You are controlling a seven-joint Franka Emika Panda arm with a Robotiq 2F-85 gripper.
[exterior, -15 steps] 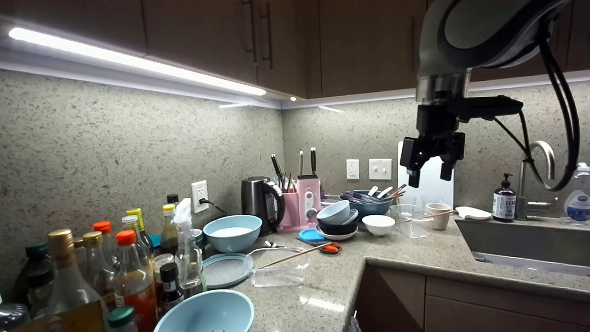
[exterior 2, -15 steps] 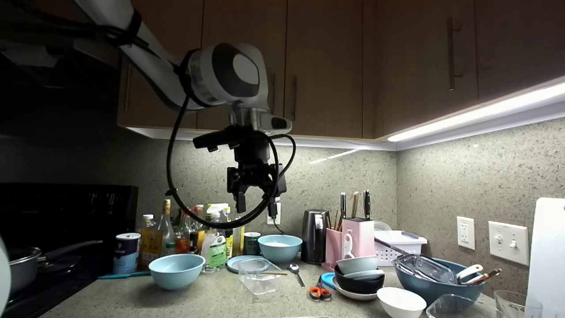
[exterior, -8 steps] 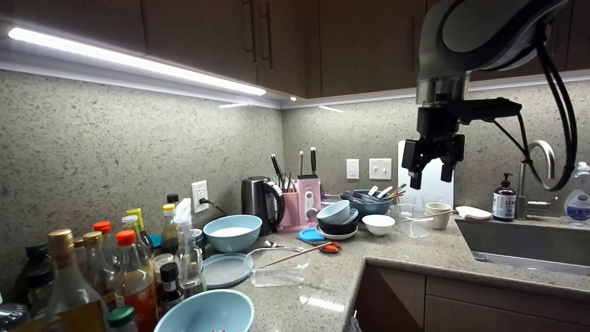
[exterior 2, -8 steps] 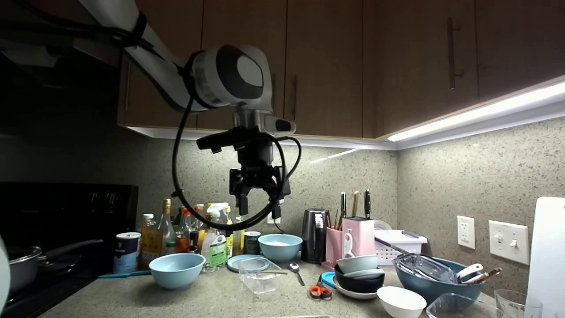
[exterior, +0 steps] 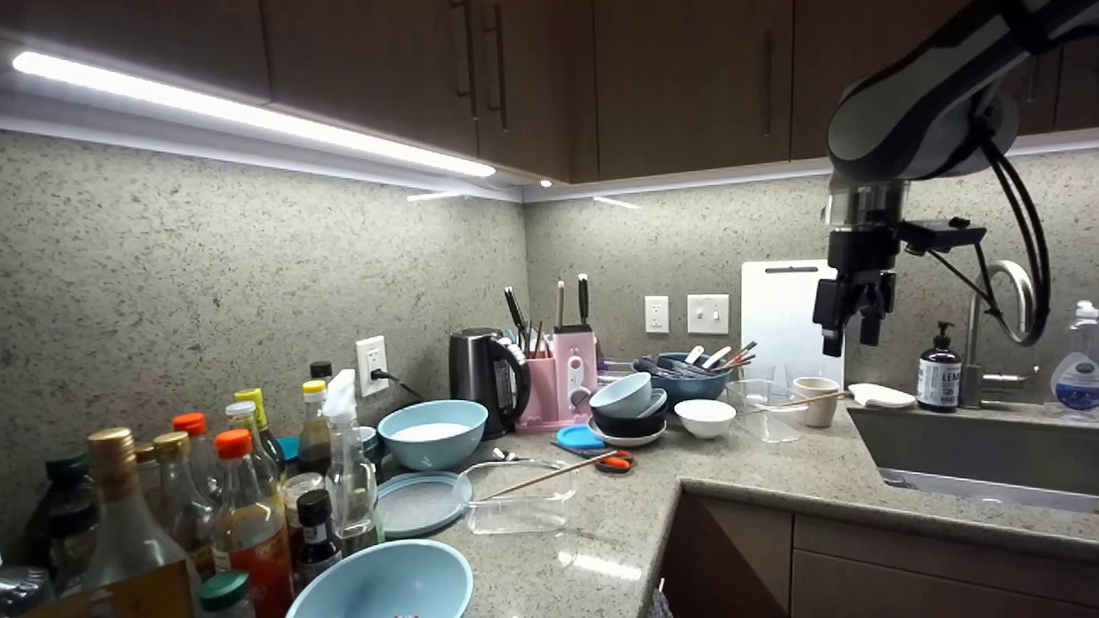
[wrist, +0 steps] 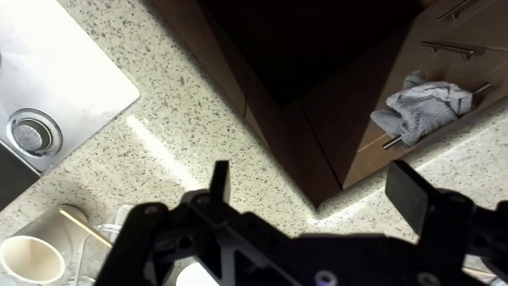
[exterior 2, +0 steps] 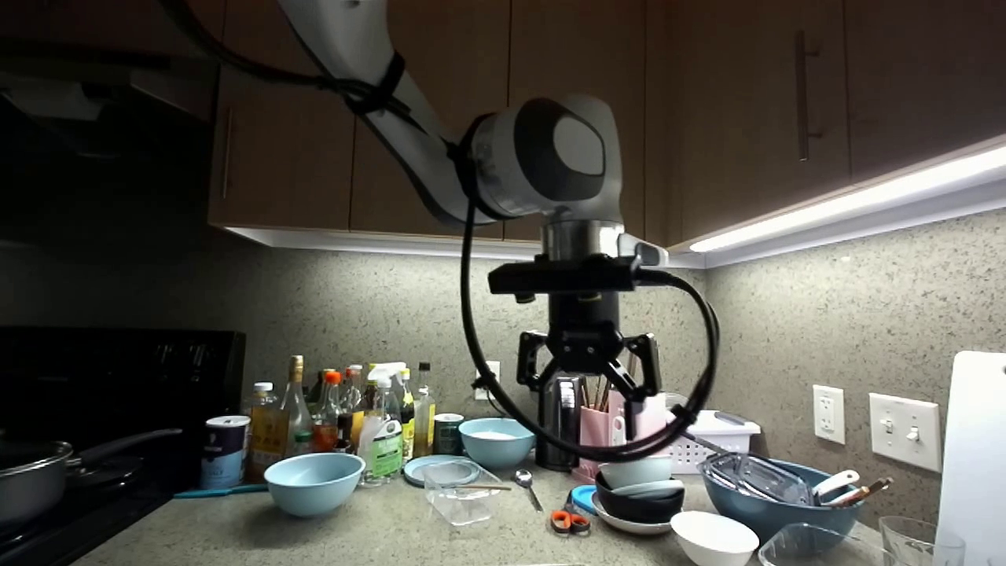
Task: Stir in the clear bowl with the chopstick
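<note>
A see-through bowl (exterior: pixel 519 515), squarish in outline, stands on the counter in both exterior views. Across it lies a thin light-brown chopstick (exterior: pixel 554 475), its far end past the rim. Another clear container (exterior: pixel 773 425) farther back has a similar stick (exterior: pixel 798 401) over it; which pair the task means, I cannot tell. My gripper (exterior: pixel 850 338) hangs open high above the counter, well apart from both containers. In the wrist view the gripper (wrist: pixel 311 178) has wide-spread jaws with only counter and cabinet front behind them; at lower left a stick (wrist: pixel 85 228) crosses a beige cup (wrist: pixel 33 258).
Light-blue bowls (exterior 2: pixel 314 483), a spoon (exterior 2: pixel 529 489), scissors (exterior 2: pixel 570 521), stacked bowls (exterior 2: pixel 640 503) and a white bowl (exterior 2: pixel 715 538) surround the clear bowl. Several bottles (exterior: pixel 249 506), a kettle (exterior: pixel 485 378) and a pink knife block (exterior: pixel 573 378) line the wall. A sink (exterior: pixel 987 455) lies right.
The arm and gripper have moved to the right in both exterior views, and the gripper hangs slightly lower. It also looks turned. The things on the counter have not moved.
</note>
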